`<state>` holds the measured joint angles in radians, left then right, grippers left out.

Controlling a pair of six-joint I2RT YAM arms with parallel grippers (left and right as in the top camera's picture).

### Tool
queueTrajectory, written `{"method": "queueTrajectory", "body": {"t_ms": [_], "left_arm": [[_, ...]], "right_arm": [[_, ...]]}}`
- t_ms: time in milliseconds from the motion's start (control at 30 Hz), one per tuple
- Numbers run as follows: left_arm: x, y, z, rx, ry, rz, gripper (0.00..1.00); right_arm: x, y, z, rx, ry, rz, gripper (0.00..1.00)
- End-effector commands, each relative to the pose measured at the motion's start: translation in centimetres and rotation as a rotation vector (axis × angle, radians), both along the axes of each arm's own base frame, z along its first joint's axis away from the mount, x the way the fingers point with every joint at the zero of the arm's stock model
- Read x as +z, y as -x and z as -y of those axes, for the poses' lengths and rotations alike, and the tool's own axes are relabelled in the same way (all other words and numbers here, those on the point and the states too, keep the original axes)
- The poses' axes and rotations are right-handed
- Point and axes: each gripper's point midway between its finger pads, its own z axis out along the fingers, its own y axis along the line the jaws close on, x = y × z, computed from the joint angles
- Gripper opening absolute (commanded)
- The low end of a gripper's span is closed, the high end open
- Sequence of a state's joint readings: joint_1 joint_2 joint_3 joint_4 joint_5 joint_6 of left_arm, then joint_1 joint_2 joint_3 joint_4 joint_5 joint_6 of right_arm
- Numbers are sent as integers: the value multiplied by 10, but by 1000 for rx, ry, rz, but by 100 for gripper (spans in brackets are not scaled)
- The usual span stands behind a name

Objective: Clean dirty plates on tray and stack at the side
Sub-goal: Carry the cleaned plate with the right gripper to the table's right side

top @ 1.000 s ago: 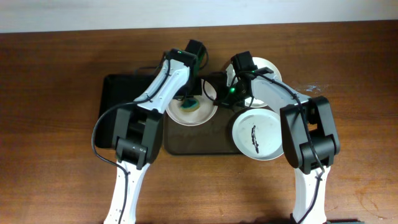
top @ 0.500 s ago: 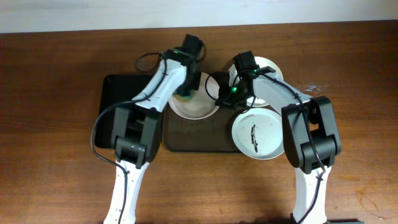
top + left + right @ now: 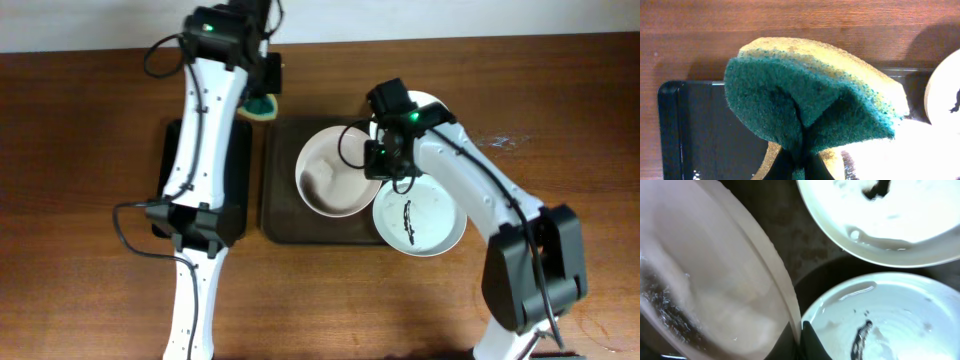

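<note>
My left gripper [image 3: 263, 88] is shut on a green and yellow sponge [image 3: 262, 105], held over the table behind the tray's back left corner. In the left wrist view the sponge [image 3: 810, 100] fills the frame above the jaws [image 3: 802, 167]. My right gripper [image 3: 378, 160] is shut on the right rim of a white plate [image 3: 335, 172], which shows no black smear and hangs tilted over the brown tray [image 3: 283, 215]. The right wrist view shows this plate [image 3: 715, 280] pinched in the jaws [image 3: 801, 335]. A second plate [image 3: 420, 215] with a black smear lies front right. A third plate [image 3: 432, 104] lies behind, partly hidden by my right arm.
A narrower black tray [image 3: 172, 150] lies left of the brown tray, mostly under my left arm; it also shows in the left wrist view [image 3: 705, 130]. Bare wooden table [image 3: 80, 200] surrounds both trays.
My left gripper lifted the sponge off the plate and swung back and left. My right gripper lifted the plate it holds over the tray.
</note>
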<state>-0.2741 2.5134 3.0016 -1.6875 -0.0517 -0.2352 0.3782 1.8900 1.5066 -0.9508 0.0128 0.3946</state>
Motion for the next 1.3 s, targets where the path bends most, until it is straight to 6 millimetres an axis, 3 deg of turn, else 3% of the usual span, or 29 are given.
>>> {"method": "queueTrajectory", "body": {"t_ms": [0,67,167,200,300,400,467,533,567,600,700,800,867,900,933,1033,1133,1167,1200,1267], "left_arm": [[11,-4,-19,9,58,16,0],[11,-6,-19,11,57,21,0],[11,-10,-19,11,58,35,0],[11,-10,-18,11,59,36,0],[12,-11,-19,11,59,39,0],[12,-12,-18,11,61,45,0],[12,-12,-18,11,60,45,0],[12,-12,-18,11,60,44,0],[12,-11,-19,12,59,40,0],[11,-10,-19,12,58,36,0],[10,-8,-19,11,56,27,0],[10,-8,-24,22,28,28,0],[10,-8,-24,23,28,28,0],[10,-8,-24,23,28,28,0],[10,-8,-24,23,28,29,0],[10,-8,-24,23,28,28,0],[10,-8,-24,23,28,29,0],[10,-8,-24,23,28,29,0],[10,-8,-24,23,28,29,0],[10,-9,-24,23,29,32,0]], "right_arm": [[43,-4,17,-47,281,206,4],[66,-1,10,-45,492,358,4],[93,7,-7,-14,652,517,4],[113,13,-15,-12,745,619,4],[159,30,-41,16,916,858,4],[189,43,-53,6,1016,1006,4],[187,42,-51,12,1012,991,4],[149,34,-44,45,844,800,4],[127,30,-36,34,677,655,4],[120,27,-25,5,572,574,4],[124,14,40,-128,214,363,4],[119,7,149,-347,24,240,4],[98,21,237,-564,22,163,4],[76,35,283,-686,34,111,4],[60,43,303,-746,36,78,4],[3,61,335,-841,32,-20,4],[-42,56,337,-837,-5,-46,5],[-46,49,334,-801,-30,-33,23],[-45,46,331,-771,-53,-24,28],[-26,35,296,-645,-242,-24,37]]}}
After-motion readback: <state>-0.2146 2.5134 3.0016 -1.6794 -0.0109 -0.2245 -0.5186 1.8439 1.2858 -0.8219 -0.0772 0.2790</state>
